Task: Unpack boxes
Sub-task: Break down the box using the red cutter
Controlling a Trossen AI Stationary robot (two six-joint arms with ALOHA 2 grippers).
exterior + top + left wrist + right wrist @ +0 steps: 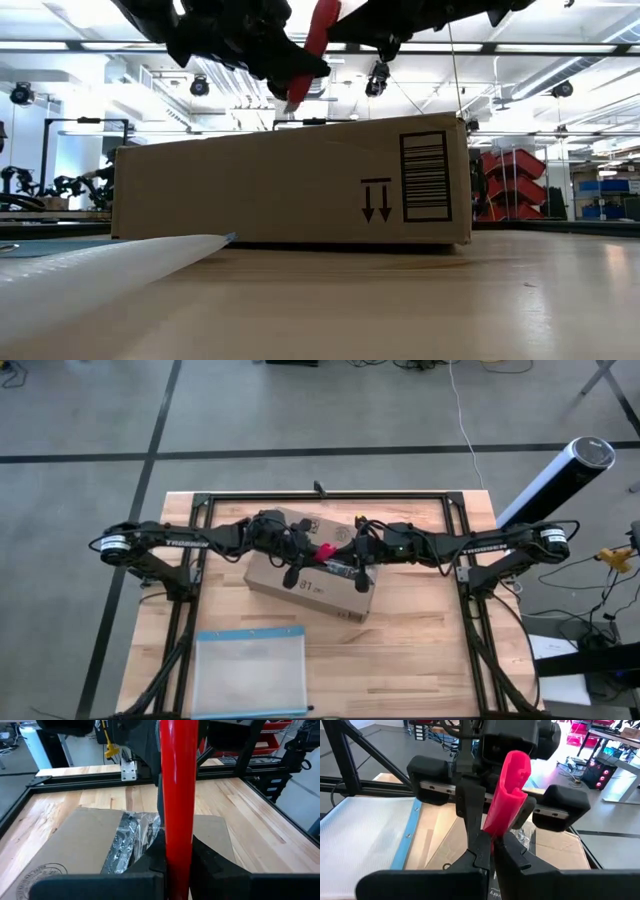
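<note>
**Box unsealed, cutter poised over the open seam**

Box (310,575), brown corrugated cardboard, lies near the middle of the table (420,650), slightly toward the far side, with both arms reaching in over its top. Shiny, crinkled wrapping shows between the lid flaps along the top seam, so I judge the seam is already open.

Left gripper (290,572) hangs over the left half of the lid. Its wrist view shows the fingers (150,865) clamped on the red tool (179,795). Right gripper (360,575) sits over the right half, and its own fingers (482,852) pinch the same tool at the other end. I read this as a handover or a shared hold.

To do the step well, I would let one arm take the tool outright, and steady the box with the free arm.

A clear pouch with a blue edge (250,670) lies at the near left, well apart.

Legible marks: "TROSSEN" on each arm, a barcode (425,175) and two down arrows (376,200) on the box side, a round stamp (42,875) on the lid, text unreadable.
</note>
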